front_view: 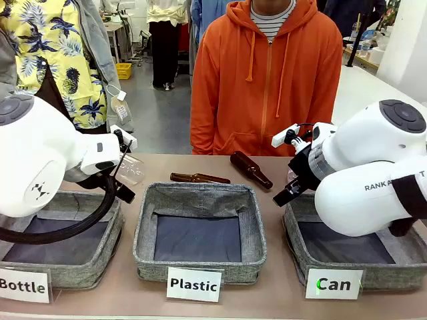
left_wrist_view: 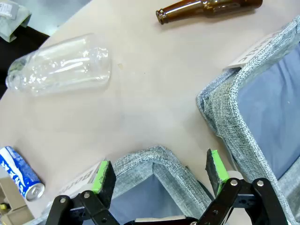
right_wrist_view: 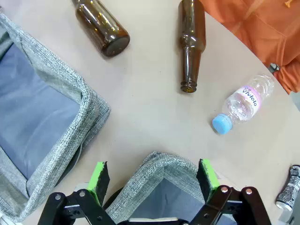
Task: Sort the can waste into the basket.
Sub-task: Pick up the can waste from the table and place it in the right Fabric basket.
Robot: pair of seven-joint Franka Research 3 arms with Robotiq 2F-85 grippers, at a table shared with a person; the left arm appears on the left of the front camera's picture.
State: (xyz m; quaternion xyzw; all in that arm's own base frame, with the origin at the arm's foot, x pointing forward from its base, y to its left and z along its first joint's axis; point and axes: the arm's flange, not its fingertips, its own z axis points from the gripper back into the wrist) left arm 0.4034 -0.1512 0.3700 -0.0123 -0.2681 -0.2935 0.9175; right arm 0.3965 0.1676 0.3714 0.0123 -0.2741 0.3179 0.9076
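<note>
- cans lie at opposite ends of the bench [right_wrist_view: 154,117], one near each arm, and neither is in the basket [front_view: 393,277] with the "can" card [front_view: 333,285].
- the right end effector [right_wrist_view: 152,177] hangs wide open and empty over a corner of that basket. the dark can [right_wrist_view: 288,188] lies on the bench past the finger on the picture's right, at the frame edge, with its long axis roughly in line with the fingers.
- the left end effector [left_wrist_view: 159,171] is also wide open and empty, above a corner of the bottle basket [left_wrist_view: 150,161]. the blue and white can [left_wrist_view: 19,172] lies past the picture-left finger near the bench edge, on a slant, its mouth end toward the lower right.
- the right arm looks the nearer one for both the dark can and the basket, so the move is likely a short sideways reach with the jaws closing across the can's width. the blue can would have to cross the plastic basket [front_view: 200,195].
- the wrist views give how each can lies, while the front view gives the order of the baskets and the card's word.
</note>
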